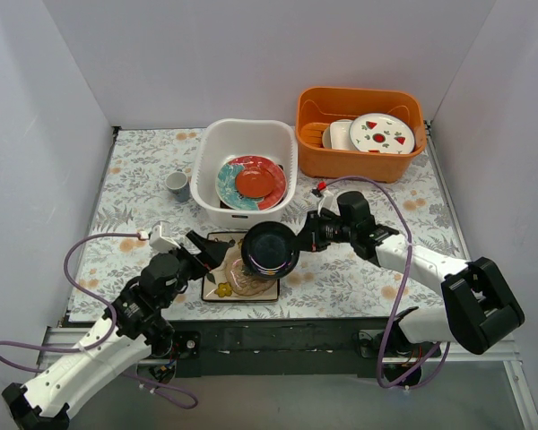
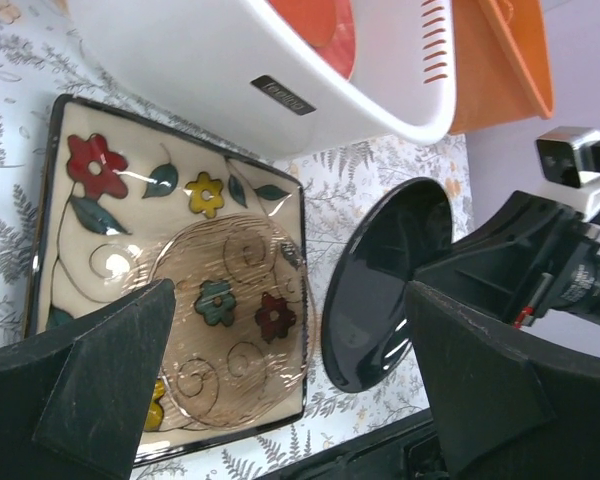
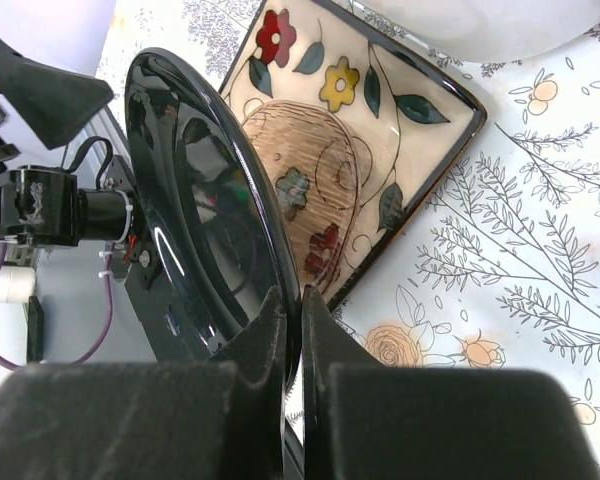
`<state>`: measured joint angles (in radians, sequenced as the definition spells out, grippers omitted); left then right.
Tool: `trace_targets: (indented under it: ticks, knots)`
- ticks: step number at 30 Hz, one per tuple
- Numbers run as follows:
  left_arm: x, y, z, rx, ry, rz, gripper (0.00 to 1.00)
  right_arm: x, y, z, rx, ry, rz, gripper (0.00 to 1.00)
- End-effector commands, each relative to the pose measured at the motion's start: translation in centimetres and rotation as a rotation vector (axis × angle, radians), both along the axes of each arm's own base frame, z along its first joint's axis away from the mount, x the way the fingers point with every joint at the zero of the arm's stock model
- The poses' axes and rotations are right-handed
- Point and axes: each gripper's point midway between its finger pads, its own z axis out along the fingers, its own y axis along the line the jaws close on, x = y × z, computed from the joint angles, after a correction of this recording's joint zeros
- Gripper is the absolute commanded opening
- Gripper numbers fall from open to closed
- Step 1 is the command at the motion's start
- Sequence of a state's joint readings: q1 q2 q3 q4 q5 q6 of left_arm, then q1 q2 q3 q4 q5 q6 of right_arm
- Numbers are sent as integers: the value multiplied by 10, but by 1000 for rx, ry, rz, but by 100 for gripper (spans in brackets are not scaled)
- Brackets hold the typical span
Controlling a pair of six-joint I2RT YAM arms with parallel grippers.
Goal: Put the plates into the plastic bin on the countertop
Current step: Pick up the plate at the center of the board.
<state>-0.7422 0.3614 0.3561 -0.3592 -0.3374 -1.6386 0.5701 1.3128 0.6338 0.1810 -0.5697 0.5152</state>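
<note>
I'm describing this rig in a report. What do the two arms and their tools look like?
The left arm and right arm have white shells between bulky black joints. A purple cable loops loosely along each. Each wrist carries a small white module. The left tool and right tool are black, with broad matte wedge-shaped fingers.
</note>
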Motion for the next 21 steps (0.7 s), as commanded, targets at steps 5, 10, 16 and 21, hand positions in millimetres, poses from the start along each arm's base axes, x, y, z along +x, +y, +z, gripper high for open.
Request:
trace_targets:
  ticks: [5,10,16,21]
  knots:
    - [-1,1,-22,46,71,14,98,20,5,41,83,-96,11,1]
    - [3,-7,-27,68,73,-16,98,35,3,56,104,-132,-13,1]
    - [12,-23,-32,91,62,-65,98,57,3,79,150,-166,-38,1]
    - [19,-36,-36,121,59,-108,98,78,4,95,159,-195,-63,1]
